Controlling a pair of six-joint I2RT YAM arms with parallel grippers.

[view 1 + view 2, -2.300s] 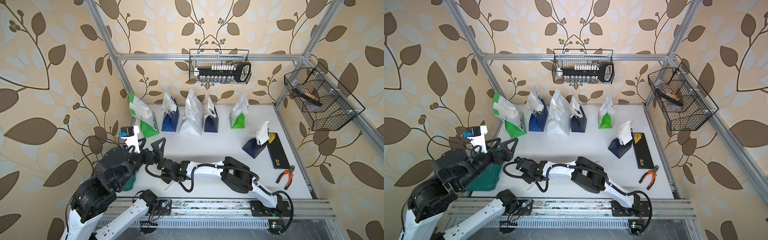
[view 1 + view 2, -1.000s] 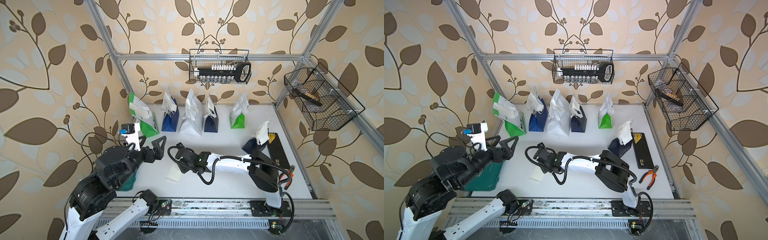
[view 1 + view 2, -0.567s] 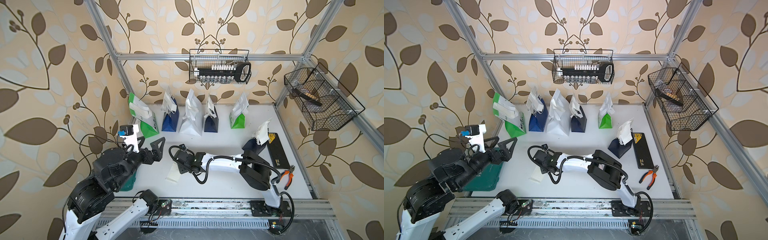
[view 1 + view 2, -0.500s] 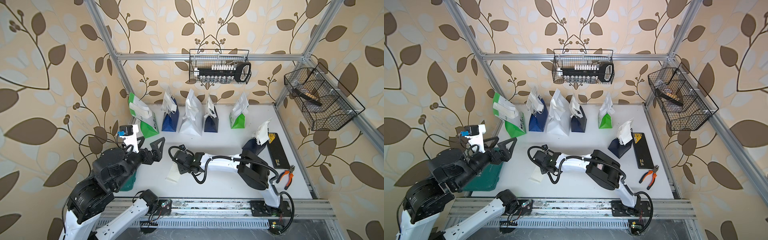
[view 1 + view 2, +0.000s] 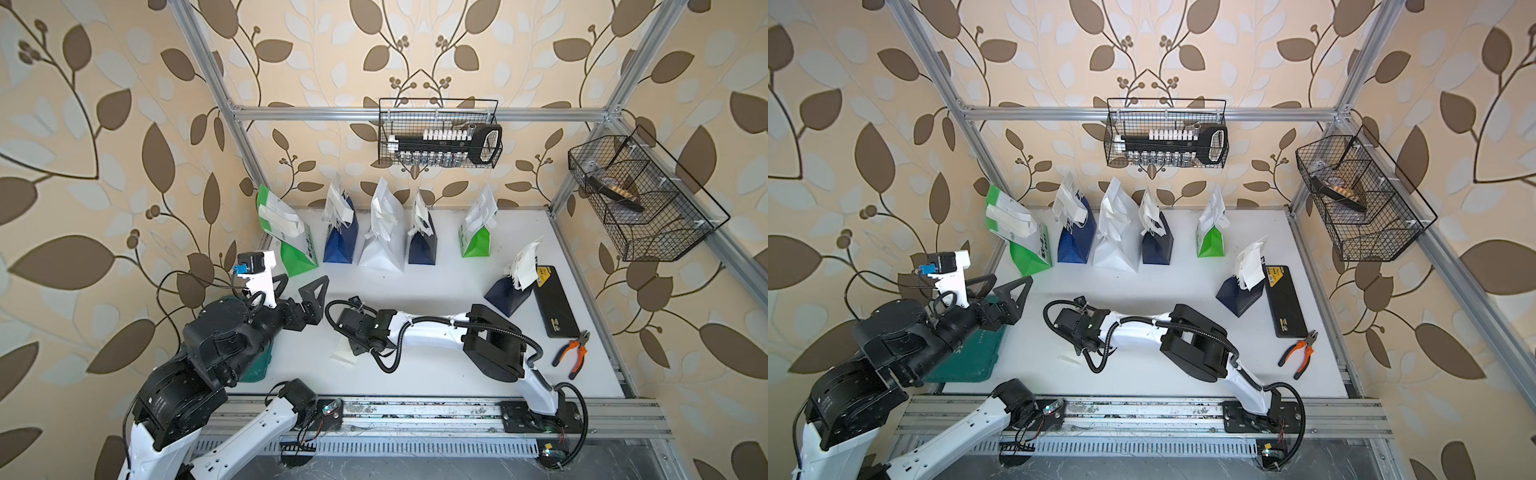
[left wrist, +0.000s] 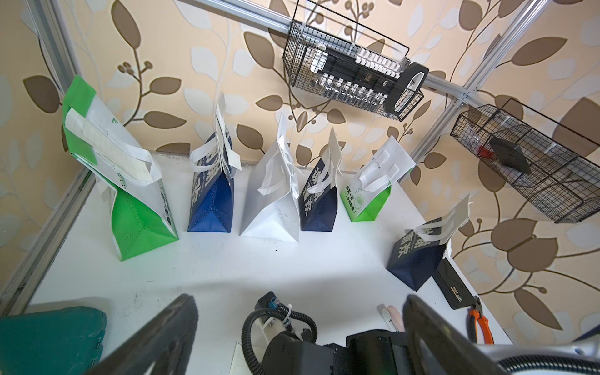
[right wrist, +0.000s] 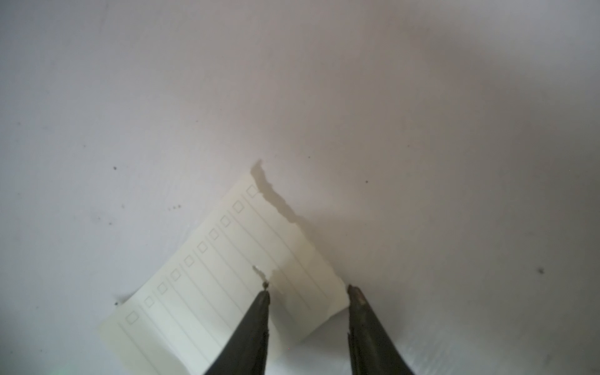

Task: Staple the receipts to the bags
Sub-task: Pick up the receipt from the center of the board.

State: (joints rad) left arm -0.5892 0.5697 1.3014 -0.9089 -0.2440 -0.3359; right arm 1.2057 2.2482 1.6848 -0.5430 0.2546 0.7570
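A lined cream receipt [image 7: 227, 279] lies flat on the white table [image 5: 436, 282], also seen as a pale slip [image 5: 341, 355] [image 5: 1069, 358] in both top views. My right gripper [image 7: 308, 290] is open and points down at it. One of its fingertips [image 7: 263, 297] rests on the paper and the other stands at the paper's corner edge. My left gripper [image 6: 300, 300] [image 5: 299, 286] hangs wide open and empty above the table's left side. Five bags [image 5: 384, 245] stand in a back row. A navy bag [image 5: 507, 293] with a receipt [image 5: 525, 266] on top stands at the right.
A teal case [image 5: 255, 365] lies under my left arm. A black case [image 5: 555, 301] and orange pliers [image 5: 573, 353] lie along the right edge. Wire baskets hang on the back wall [image 5: 440, 133] and the right wall [image 5: 640, 203]. A small pink and white object [image 6: 393, 316] sits behind my right arm.
My right gripper has moved sideways over the receipt on the table and its jaws have narrowed. The left arm has hardly moved.
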